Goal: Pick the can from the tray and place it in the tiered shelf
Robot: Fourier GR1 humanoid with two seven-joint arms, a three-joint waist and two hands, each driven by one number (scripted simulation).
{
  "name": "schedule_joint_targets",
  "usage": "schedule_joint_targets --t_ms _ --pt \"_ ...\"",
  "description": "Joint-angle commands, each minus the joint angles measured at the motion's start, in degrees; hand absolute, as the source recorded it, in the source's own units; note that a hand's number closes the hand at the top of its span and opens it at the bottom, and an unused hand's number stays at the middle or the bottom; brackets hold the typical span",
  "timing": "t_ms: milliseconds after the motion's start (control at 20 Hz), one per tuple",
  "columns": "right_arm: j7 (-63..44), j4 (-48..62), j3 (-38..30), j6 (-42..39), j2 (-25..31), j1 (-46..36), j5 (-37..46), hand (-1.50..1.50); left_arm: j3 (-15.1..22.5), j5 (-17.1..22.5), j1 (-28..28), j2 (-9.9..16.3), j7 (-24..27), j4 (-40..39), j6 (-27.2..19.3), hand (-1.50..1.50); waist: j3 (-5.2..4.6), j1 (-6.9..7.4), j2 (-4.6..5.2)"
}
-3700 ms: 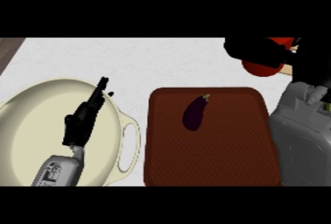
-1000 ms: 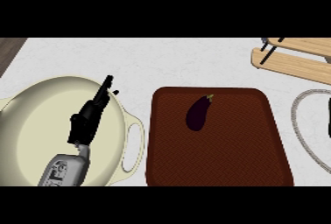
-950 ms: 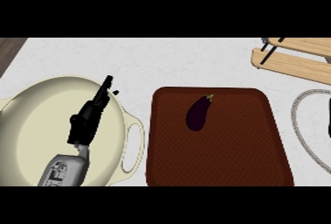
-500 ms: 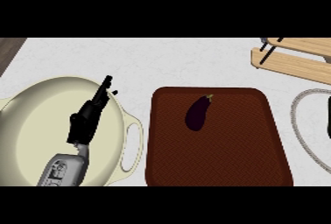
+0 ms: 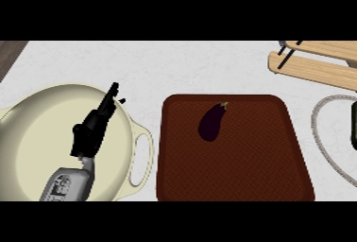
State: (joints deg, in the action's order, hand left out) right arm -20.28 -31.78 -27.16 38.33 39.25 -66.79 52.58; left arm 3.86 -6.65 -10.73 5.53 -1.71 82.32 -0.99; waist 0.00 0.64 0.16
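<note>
A brown tray (image 5: 237,165) lies in the middle of the counter. On it rests only a dark purple eggplant (image 5: 212,123), near the tray's far end; no can shows anywhere. The wooden tiered shelf (image 5: 320,66) stands at the far right, cut off by the view's edge. My left hand (image 5: 90,132) hovers open over the cream pot, fingers straight and pointing away from me. My right hand is out of the view.
A large cream pot (image 5: 143,151) with a side handle fills the left, close beside the tray. At the right edge a round grey rim (image 5: 326,146) curves round a dark green object (image 5: 353,125).
The right arm, which stood at the right with its hand and something red at the far right 3.7 s ago, has left the view, uncovering the shelf. The left hand has not moved.
</note>
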Motion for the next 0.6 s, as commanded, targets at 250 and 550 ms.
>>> schedule_joint_targets --t_ms 250,550 --pt "2.50 -8.34 -0.72 -4.85 -1.41 2.11 -8.09 -1.50 -0.28 0.01 2.15 0.97 -2.91 6.29 0.59 0.00 0.00 -0.25 -0.35" --pt "3.49 -9.79 -7.58 -1.30 3.77 -2.71 -14.70 -1.50 -0.08 -0.21 1.88 -0.17 -0.67 1.86 0.57 0.00 0.03 -0.10 -0.09"
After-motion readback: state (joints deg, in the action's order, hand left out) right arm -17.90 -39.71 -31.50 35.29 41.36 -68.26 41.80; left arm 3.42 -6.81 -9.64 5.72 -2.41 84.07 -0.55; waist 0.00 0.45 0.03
